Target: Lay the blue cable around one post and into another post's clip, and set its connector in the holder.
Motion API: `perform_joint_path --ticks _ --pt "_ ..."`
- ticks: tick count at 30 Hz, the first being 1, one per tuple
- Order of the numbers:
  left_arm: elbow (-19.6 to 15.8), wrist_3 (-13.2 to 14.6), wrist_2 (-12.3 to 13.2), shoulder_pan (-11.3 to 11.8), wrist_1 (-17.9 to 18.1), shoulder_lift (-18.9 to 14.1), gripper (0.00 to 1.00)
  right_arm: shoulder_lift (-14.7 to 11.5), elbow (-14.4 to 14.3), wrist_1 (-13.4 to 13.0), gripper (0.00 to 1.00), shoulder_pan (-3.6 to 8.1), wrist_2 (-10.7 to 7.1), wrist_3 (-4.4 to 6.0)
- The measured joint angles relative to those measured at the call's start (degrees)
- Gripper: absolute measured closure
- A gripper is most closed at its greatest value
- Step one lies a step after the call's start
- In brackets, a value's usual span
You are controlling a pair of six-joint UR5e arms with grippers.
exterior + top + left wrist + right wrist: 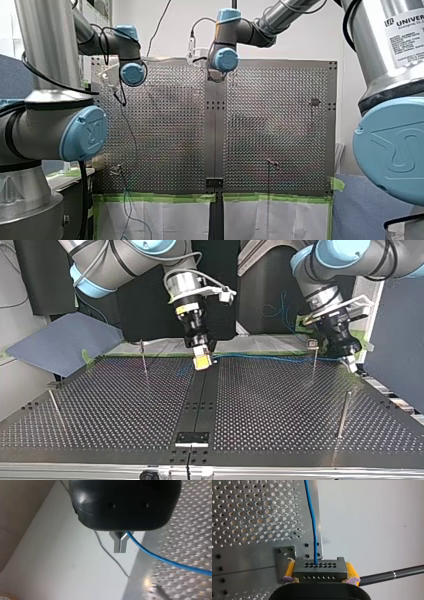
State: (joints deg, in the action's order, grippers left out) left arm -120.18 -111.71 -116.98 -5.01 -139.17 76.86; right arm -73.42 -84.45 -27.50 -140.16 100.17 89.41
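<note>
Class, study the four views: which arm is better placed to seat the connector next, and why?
My right. The right gripper is shut on the connector between its yellow pads. My left gripper pinches only the blue cable, away from the connector, so it likely suits guiding the cable.

— How do your arms stand?
— Your right arm [131, 260] comes in at the top view's left, wrist bent down, with the right claw [202, 361] pointing almost straight down. Its yellow pads [350, 570] clamp the connector [319, 567] from both sides.
— And the other?
— Your left arm [357, 255] comes in at that view's right, left claw [350, 360] slanting downward. Its metal fingers [117, 545] are pressed together on the blue cable [160, 558].
</note>
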Motion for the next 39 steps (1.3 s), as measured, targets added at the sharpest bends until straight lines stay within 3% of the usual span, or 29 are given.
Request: perform_joint_path --ticks 7,19,29,39 --pt "2.97 0.21 0.90 1.22 -3.16 -1.96 1.00 0.05 2.00 0.47 1.00 -0.27 -0.31 0.33" --pt "6.63 -0.04 2.95 3.98 -8.67 2.52 1.00 0.47 4.28 0.70 1.00 -0.32 -0.39 0.59" --pt "10.26 -3.63 7.16 8.56 -10.13 3.03 1.00 2.90 7.62 2.35 1.00 -0.66 -0.41 0.37" --pt "14.06 -4.67 11.74 13.16 -10.58 4.03 1.00 6.02 12.37 3.33 1.00 -1.83 -0.24 0.09"
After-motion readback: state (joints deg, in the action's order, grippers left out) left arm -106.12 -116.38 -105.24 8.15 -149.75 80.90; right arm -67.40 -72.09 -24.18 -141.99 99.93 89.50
